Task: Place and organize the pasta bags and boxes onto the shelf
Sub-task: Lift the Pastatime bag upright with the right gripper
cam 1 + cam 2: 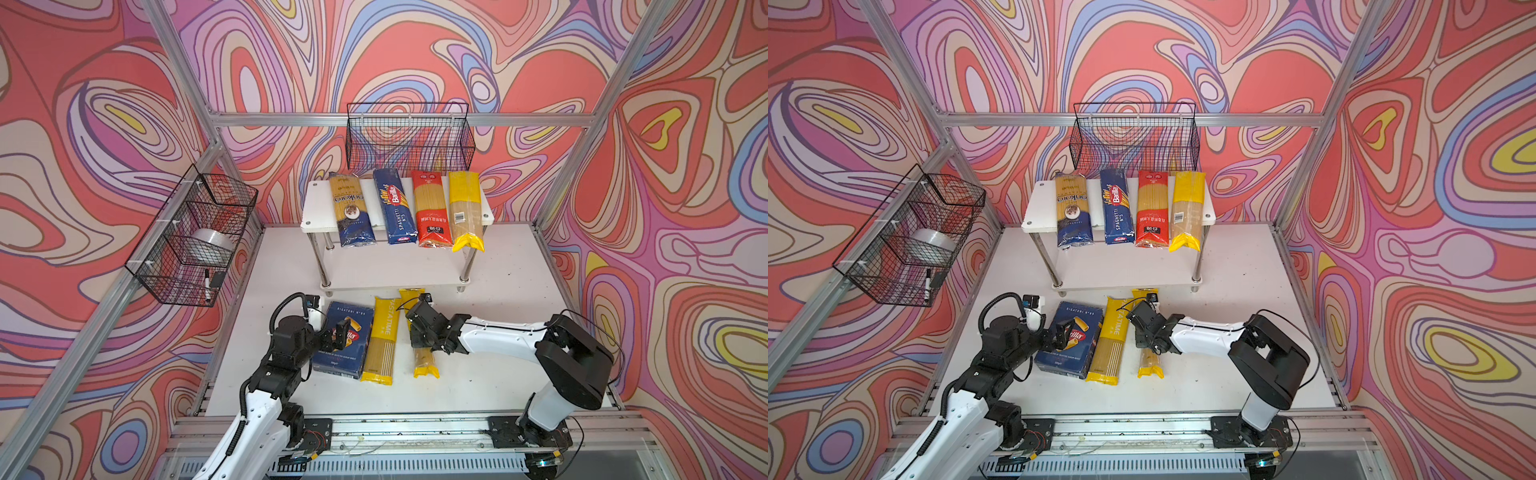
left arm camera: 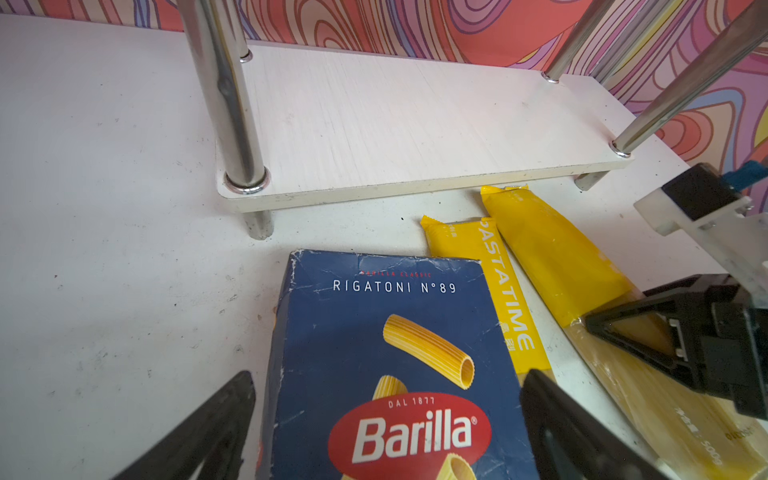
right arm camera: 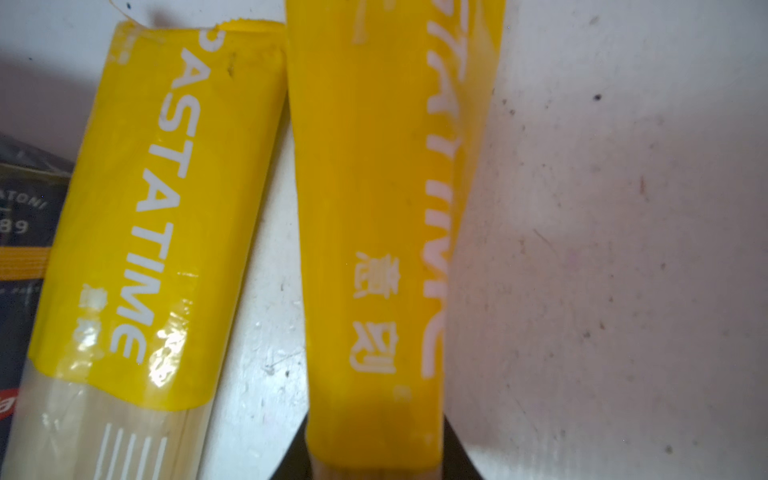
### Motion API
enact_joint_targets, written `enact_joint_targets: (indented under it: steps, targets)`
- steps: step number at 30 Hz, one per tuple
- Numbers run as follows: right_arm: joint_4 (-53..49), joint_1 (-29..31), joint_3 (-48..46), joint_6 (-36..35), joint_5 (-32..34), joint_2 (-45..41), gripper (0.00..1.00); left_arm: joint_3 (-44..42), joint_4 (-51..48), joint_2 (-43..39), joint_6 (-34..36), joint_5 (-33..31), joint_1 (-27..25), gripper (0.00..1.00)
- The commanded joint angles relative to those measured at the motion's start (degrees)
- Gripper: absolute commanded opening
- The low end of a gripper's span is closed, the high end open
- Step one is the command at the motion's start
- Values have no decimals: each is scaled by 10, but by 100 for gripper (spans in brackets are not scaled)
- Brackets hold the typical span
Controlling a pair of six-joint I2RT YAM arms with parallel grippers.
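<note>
**Inspector:** Step in hand?

**Assessor:** Pickup. The bag (image 3: pixel 365 187) lies on the table (image 1: pixel 498 332) just before the shelf (image 1: pixel 1040 208), its far end at the lower board's (image 2: pixel 395 124) front edge. The right gripper's (image 3: pixel 376 469) jaws pinch it from both sides. It is not yet lifted.

**Inspector:** Left gripper (image 2: pixel 386 386)?

**Assessor:** Jaws wide, above the rigatoni box (image 2: pixel 353 332), holding nothing.

**Inspector:** Next move?

**Assessor:** Judged: draw back from that edge, then lift. Four packs (image 1: pixel 395 212) fill most of the top board (image 1: pixel 318 208). The lower board is bare, with entry between the front legs (image 2: pixel 232 104).

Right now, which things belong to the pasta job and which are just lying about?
Job: shelf, ankara bag, Spaghetti box, red bag, shelved yellow bag, rigatoni box, middle yellow bag, right yellow bag.
Lying about: two wire baskets, tape roll, marker.
</note>
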Motion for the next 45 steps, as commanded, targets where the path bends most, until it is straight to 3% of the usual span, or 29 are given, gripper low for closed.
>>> enact_joint_targets:
  steps: [1, 11, 28, 35, 45]
  targets:
    - [47, 2, -5, 1, -14, -40, 13, 12, -7, 0, 4, 0, -1, 100]
    - [43, 2, -27, 6, -7, -109, 5, 12, -7, 0, 4, 0, -1, 100]
    - [2, 3, -42, 3, 36, -201, 5, 12, -7, 0, 5, 2, -1, 100]
    - [-29, -5, -2, -18, 62, -206, 5, 11, -7, 0, 4, 1, -1, 100]
    - [-40, -56, 49, -64, 41, -170, 5, 12, -7, 0, 5, 3, -1, 100]
